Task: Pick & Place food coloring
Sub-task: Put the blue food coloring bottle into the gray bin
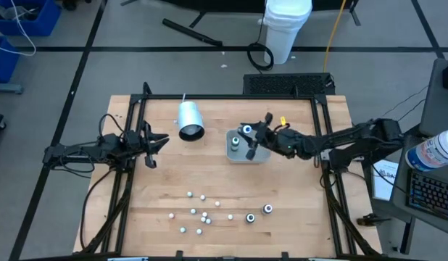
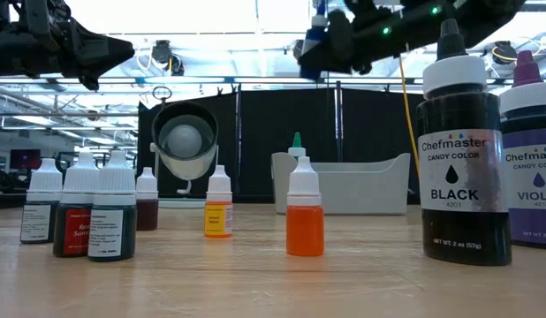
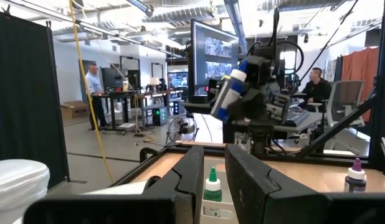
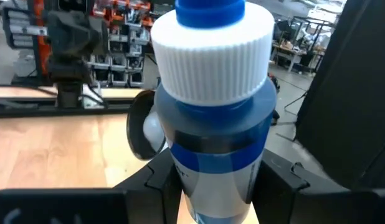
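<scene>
My right gripper (image 1: 253,135) reaches in from the table's right and is shut on a blue food coloring bottle (image 4: 212,93) with a white ribbed cap, above the clear grey tray (image 1: 257,157). A green-topped bottle (image 1: 236,143) stands upright in the tray. Two dark bottles (image 1: 250,217) and several small whitish ones (image 1: 202,214) stand on the near part of the table. My left gripper (image 1: 156,141) waits at the table's left, slightly open with nothing between its fingers (image 3: 255,186). My right gripper pinches the blue bottle's body (image 4: 217,158), below the white cap, between its two fingers. The fingers come in about level from the table's right. The bottle is lifted clear above the tray, cap upward and somewhat tilted (image 3: 232,90).
A big white cup (image 1: 189,120) lies on its side left of the tray, its mouth toward the near edge. In the low view, black (image 2: 463,168), violet (image 2: 531,168), orange (image 2: 305,212), yellow (image 2: 218,208) and red (image 2: 74,212) bottles stand up close. Bare wood lies between the tray and these.
</scene>
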`<move>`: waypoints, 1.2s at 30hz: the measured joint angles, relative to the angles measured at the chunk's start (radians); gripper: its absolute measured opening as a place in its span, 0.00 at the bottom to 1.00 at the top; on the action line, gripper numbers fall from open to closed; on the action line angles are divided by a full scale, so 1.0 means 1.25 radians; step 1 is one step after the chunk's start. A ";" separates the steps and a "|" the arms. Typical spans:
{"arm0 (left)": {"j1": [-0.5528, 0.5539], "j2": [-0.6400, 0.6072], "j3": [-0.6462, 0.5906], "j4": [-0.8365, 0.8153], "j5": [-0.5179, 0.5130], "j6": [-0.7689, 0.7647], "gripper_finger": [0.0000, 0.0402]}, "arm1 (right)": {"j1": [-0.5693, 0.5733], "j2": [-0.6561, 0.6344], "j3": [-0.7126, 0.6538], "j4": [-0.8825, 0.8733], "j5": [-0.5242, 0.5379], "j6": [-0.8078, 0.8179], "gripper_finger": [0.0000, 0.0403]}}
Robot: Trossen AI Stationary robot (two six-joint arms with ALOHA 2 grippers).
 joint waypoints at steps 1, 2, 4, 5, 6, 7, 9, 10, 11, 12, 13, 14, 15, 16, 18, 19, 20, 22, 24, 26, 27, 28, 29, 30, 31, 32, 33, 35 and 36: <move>0.000 0.000 0.000 0.000 0.000 0.000 0.18 | -0.001 0.011 0.000 0.004 -0.002 0.001 0.35; 0.000 0.000 0.000 0.001 0.000 0.000 0.18 | -0.001 0.020 0.000 0.007 -0.012 0.004 0.35; 0.000 0.000 0.000 0.000 0.000 0.000 0.18 | -0.001 0.039 0.000 0.012 -0.036 0.021 0.35; 0.000 0.000 0.000 0.001 0.000 0.000 0.18 | -0.001 0.048 0.000 0.011 -0.043 0.035 0.35; 0.000 0.000 0.000 0.001 0.000 0.000 0.18 | -0.001 0.056 0.000 0.011 -0.044 0.050 0.35; 0.000 0.000 0.000 0.001 0.000 0.000 0.18 | -0.001 0.065 0.000 0.011 -0.045 0.063 0.35; 0.000 0.000 0.000 0.001 0.000 0.000 0.18 | 0.004 0.080 0.000 0.008 -0.045 0.078 0.35; 0.000 0.000 0.000 0.001 0.000 0.000 0.18 | 0.006 0.088 0.000 0.008 -0.045 0.081 0.35; 0.000 0.000 0.000 0.001 0.000 0.000 0.18 | 0.010 0.095 0.000 0.008 -0.045 0.087 0.35; 0.000 0.000 0.000 0.001 0.000 0.000 0.18 | 0.014 0.100 0.000 0.008 -0.046 0.094 0.35; 0.000 0.000 0.000 0.001 0.000 0.000 0.18 | 0.017 0.107 0.000 0.009 -0.045 0.101 0.35; 0.000 0.000 0.000 0.001 0.000 0.000 0.18 | 0.021 0.113 0.000 0.012 -0.045 0.109 0.35; 0.000 0.000 0.000 0.001 0.001 0.001 0.18 | 0.024 0.119 0.000 0.011 -0.045 0.115 0.35; 0.000 0.000 0.000 0.001 0.001 0.003 0.18 | 0.027 0.123 0.000 0.010 -0.044 0.120 0.35; 0.000 0.000 0.000 0.001 0.001 0.003 0.18 | 0.034 0.128 0.000 0.006 -0.042 0.121 0.35; 0.000 0.000 0.000 0.001 0.001 0.004 0.18 | 0.036 0.134 0.000 0.013 -0.041 0.124 0.35; 0.000 0.000 0.000 0.001 0.001 0.003 0.18 | 0.038 0.136 0.000 0.010 -0.040 0.130 0.35; 0.000 0.000 0.000 0.001 0.001 0.003 0.18 | 0.042 0.136 0.000 -0.002 -0.039 0.146 0.35; 0.000 0.000 0.000 0.000 0.001 0.003 0.18 | 0.042 0.138 0.000 -0.008 -0.039 0.166 0.35; 0.000 0.000 0.000 0.001 0.001 0.003 0.18 | 0.043 0.148 -0.004 -0.008 -0.040 0.177 0.35; 0.000 0.000 0.000 0.001 0.001 0.003 0.18 | 0.045 0.152 -0.009 -0.002 -0.040 0.180 0.35; 0.000 0.000 0.000 0.001 0.001 0.002 0.18 | 0.048 0.160 -0.012 0.009 -0.039 0.181 0.35; 0.000 0.000 0.000 0.001 0.002 0.002 0.18 | 0.051 0.169 -0.013 0.021 -0.040 0.181 0.35; 0.000 0.000 0.000 0.001 0.003 0.002 0.18 | 0.054 0.175 -0.017 0.027 -0.041 0.181 0.35; 0.000 0.000 0.000 0.001 0.003 0.001 0.18 | 0.057 0.180 -0.023 0.029 -0.040 0.181 0.35; 0.000 0.000 0.000 0.000 0.003 0.001 0.18 | 0.059 0.187 -0.026 0.037 -0.041 0.181 0.35; 0.000 0.000 0.000 -0.002 0.003 0.002 0.18 | 0.061 0.195 -0.028 0.049 -0.041 0.181 0.35; 0.000 0.000 0.000 0.001 0.003 0.002 0.18 | 0.064 0.203 -0.033 0.071 -0.040 0.180 0.35; 0.000 0.000 0.000 0.001 0.003 0.002 0.18 | 0.066 0.207 -0.034 0.076 -0.039 0.180 0.35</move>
